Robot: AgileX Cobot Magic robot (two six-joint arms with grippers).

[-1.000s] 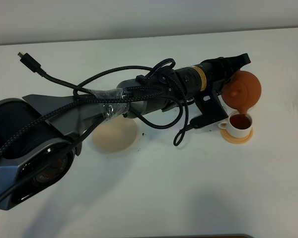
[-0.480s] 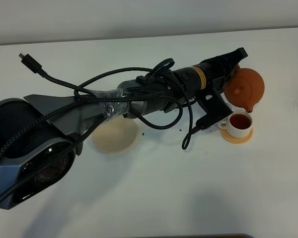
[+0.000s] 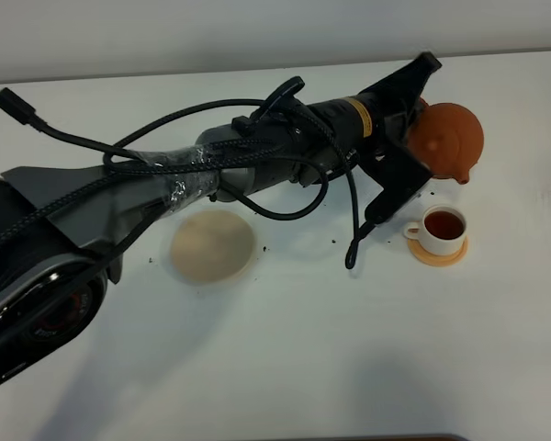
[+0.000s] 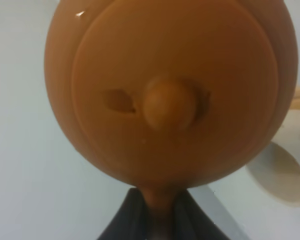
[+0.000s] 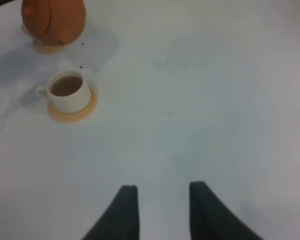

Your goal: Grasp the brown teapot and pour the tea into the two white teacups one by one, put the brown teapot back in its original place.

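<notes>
My left gripper (image 3: 421, 129) reaches across to the right and is shut on the handle of the brown teapot (image 3: 446, 141), holding it in the air with the spout down. In the left wrist view the teapot's lid (image 4: 170, 95) fills the frame above the gripper (image 4: 159, 222). One white teacup (image 3: 441, 228) stands on its orange-tan saucer (image 3: 438, 254), holding dark tea (image 3: 445, 223), just nearer than the teapot. The other cup is hidden under the teapot; only its saucer edge (image 5: 47, 48) shows. The pale beige coaster (image 3: 213, 248) lies bare at the left. My right gripper (image 5: 162, 212) is open and empty.
The left arm (image 3: 257, 170) and its looping black cables (image 3: 354, 230) span the white table (image 3: 331, 349) from the left to the cups. The filled cup (image 5: 67, 91) and the teapot (image 5: 54, 19) sit far from the right gripper. A white cup (image 4: 282, 167) shows beside the teapot.
The teapot has tipped back up and moved away from the filled cup toward the far side; the pour into that cup has stopped. The left arm swung with it.
</notes>
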